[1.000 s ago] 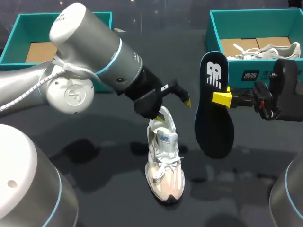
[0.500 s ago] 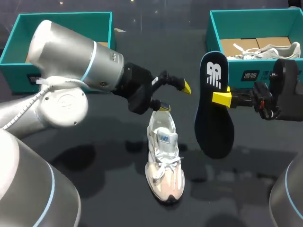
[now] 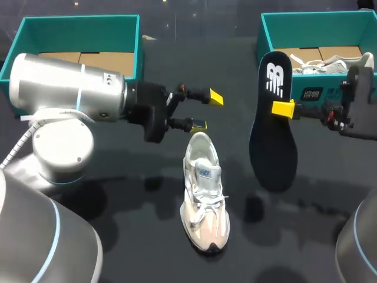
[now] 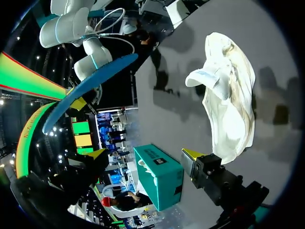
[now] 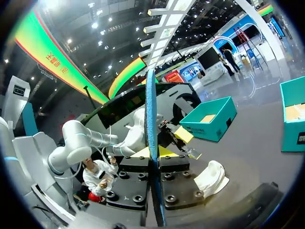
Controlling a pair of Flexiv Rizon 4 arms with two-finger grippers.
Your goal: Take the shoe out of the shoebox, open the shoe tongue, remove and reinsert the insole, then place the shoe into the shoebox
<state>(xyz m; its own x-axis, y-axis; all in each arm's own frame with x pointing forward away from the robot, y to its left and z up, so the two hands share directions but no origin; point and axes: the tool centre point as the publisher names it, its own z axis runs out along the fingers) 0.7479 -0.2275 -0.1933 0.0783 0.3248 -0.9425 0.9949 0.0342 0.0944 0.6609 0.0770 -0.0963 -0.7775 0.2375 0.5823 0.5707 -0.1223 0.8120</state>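
A white and beige shoe (image 3: 204,194) lies on the dark table, toe toward the front edge, with nothing touching it. My left gripper (image 3: 206,111) hangs open just behind and above its heel, empty; in the left wrist view the shoe (image 4: 228,95) lies ahead of one finger (image 4: 193,156). My right gripper (image 3: 284,109) is shut on the dark insole (image 3: 272,124), which it holds upright in the air to the right of the shoe. In the right wrist view the insole (image 5: 151,138) stands edge-on between the pads, with the shoe (image 5: 212,176) low to the right.
A teal shoebox (image 3: 23,41) with cardboard inside stands at the back left. A second teal shoebox (image 3: 265,29) at the back right holds another white shoe (image 3: 330,63). The right arm's wrist hangs just in front of that box.
My left arm has drawn back to the left, lifting its open gripper off the shoe's heel. The right gripper has shifted the insole slightly toward the back.
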